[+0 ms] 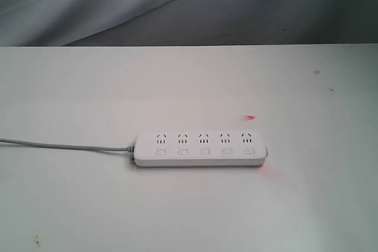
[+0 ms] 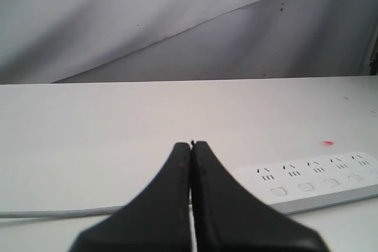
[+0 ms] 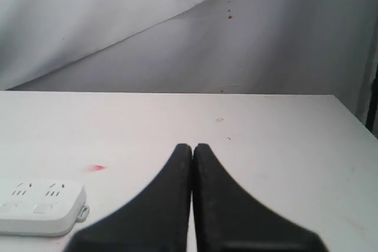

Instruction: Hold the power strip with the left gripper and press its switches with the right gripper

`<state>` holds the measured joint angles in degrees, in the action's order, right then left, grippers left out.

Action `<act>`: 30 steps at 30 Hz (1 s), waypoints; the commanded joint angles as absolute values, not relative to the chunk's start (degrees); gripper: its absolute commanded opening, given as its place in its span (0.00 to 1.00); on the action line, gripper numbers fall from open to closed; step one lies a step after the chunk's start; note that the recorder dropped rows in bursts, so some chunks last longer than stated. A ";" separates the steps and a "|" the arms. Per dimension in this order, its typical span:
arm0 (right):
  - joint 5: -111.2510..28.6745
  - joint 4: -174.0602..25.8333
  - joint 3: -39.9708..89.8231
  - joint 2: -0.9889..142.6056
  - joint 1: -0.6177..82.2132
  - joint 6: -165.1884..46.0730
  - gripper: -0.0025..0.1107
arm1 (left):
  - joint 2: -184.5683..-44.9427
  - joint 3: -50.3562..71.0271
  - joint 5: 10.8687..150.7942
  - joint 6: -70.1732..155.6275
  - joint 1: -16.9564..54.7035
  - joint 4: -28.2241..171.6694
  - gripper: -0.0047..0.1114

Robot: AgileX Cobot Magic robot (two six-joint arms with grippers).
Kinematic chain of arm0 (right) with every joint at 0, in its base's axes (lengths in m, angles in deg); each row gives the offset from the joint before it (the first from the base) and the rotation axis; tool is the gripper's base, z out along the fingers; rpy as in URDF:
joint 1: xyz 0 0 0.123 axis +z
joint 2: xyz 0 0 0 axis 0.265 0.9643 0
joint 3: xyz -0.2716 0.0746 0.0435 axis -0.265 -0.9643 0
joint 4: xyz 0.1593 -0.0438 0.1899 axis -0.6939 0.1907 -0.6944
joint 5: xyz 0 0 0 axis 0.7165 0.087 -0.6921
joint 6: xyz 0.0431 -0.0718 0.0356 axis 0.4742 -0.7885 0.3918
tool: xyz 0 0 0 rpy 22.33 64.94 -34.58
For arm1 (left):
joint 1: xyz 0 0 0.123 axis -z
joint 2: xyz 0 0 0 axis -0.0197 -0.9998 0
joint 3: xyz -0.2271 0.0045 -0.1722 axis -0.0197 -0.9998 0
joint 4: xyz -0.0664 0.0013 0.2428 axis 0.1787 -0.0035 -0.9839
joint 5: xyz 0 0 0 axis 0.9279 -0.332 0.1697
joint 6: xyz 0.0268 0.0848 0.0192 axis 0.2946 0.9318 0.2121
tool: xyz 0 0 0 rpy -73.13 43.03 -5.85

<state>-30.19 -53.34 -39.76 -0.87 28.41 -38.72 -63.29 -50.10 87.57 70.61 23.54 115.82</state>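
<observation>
The white power strip lies flat on the white table, its five sockets in a row and a row of small white switches below them. Its thin grey cord runs off to the left. Neither arm shows in the exterior view. In the left wrist view my left gripper is shut and empty, well short of the power strip. In the right wrist view my right gripper is also shut and empty, with the end of the power strip off to one side.
A small red mark sits on the table behind the strip's right end. The table's far edge meets a grey cloth backdrop. A few small stains dot the tabletop.
</observation>
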 commanded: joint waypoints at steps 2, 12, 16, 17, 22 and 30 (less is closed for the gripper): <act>-31.29 -71.30 -39.97 -0.99 27.96 -58.29 0.02 | -62.91 -50.36 88.08 70.29 23.82 115.62 0.04; -32.14 -72.87 -39.97 -0.99 27.96 -58.86 0.02 | -62.91 -50.36 88.08 70.29 23.82 115.62 0.04; -32.14 -72.87 -39.97 -0.99 27.96 -58.86 0.02 | -62.91 -50.36 88.08 70.29 23.82 115.62 0.04; -32.14 -72.87 -39.97 -0.99 27.96 -58.86 0.02 | -62.91 -50.36 88.08 70.29 23.82 115.62 0.04; -32.14 -72.87 -39.97 -0.99 27.96 -58.86 0.02 | -62.91 -50.36 88.08 70.29 23.82 115.62 0.04; -32.14 -72.88 -39.97 -0.99 24.06 -58.86 0.02 | -62.91 -50.36 88.08 70.29 23.82 115.62 0.04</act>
